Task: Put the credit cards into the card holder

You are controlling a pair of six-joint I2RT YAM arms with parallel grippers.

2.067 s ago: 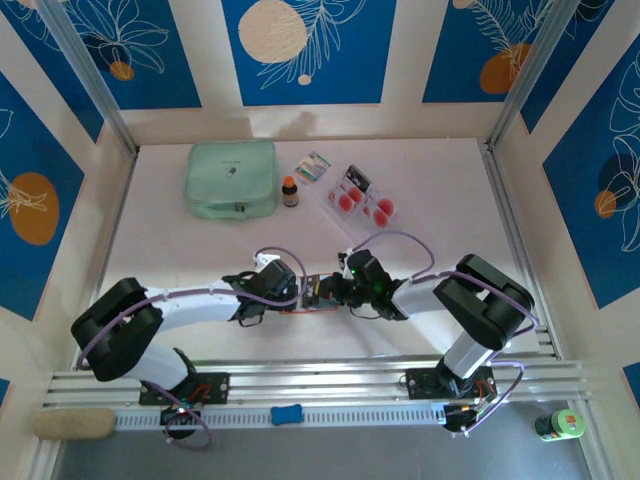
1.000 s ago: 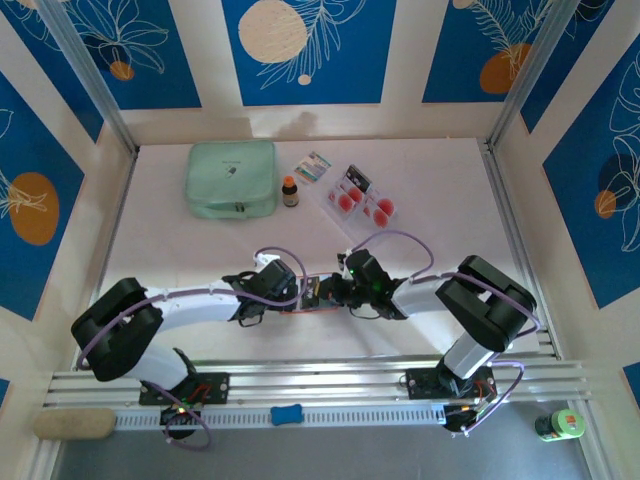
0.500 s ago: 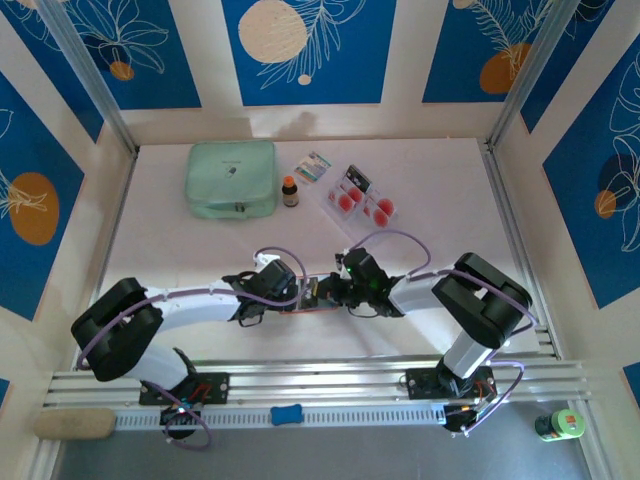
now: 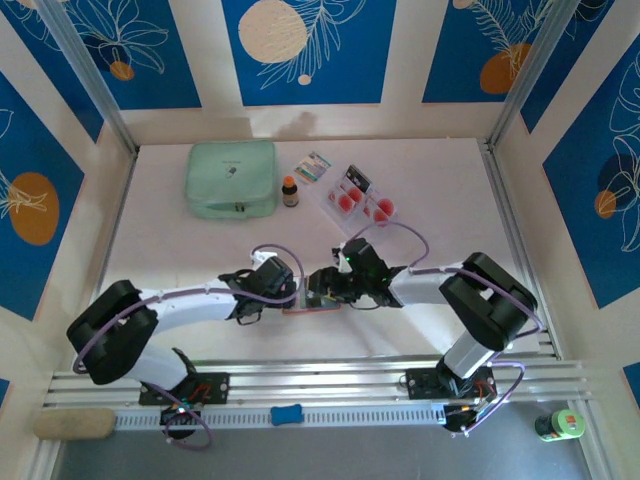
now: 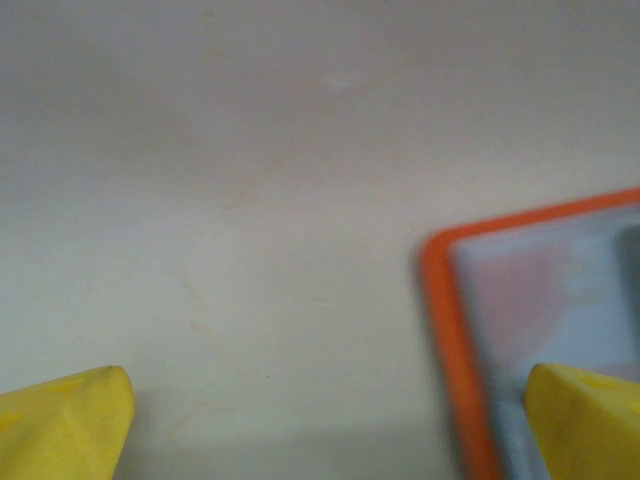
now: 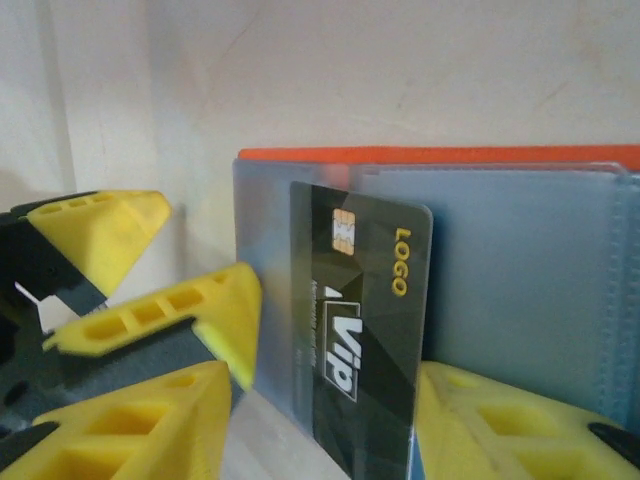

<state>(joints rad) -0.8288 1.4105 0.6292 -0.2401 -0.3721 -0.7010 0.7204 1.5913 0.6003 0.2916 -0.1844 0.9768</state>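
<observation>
The orange card holder (image 6: pixel 440 155) lies open on the table with its clear grey-blue pockets up, also in the top view as the holder (image 4: pixel 312 306). A dark credit card (image 6: pixel 365 320) marked "LOGO" and "Vip" lies on its left pocket, between the parted fingers of my right gripper (image 6: pixel 325 430), which stands open. My left gripper (image 5: pixel 330 430) is wide open, one finger (image 5: pixel 585 425) over the holder's orange edge (image 5: pixel 445 330), the other on bare table. A clear plastic pack of red round things lies at the back.
A mint-green zip pouch (image 4: pixel 232 178) sits at the back left, with a small brown bottle (image 4: pixel 290 191) and a patterned packet (image 4: pixel 317 165) beside it. Both grippers (image 4: pixel 308 291) meet tip to tip over the holder mid-table.
My right gripper, shut before, has opened, and its wrist has shifted slightly up and left. The left gripper stays wide open on the holder.
</observation>
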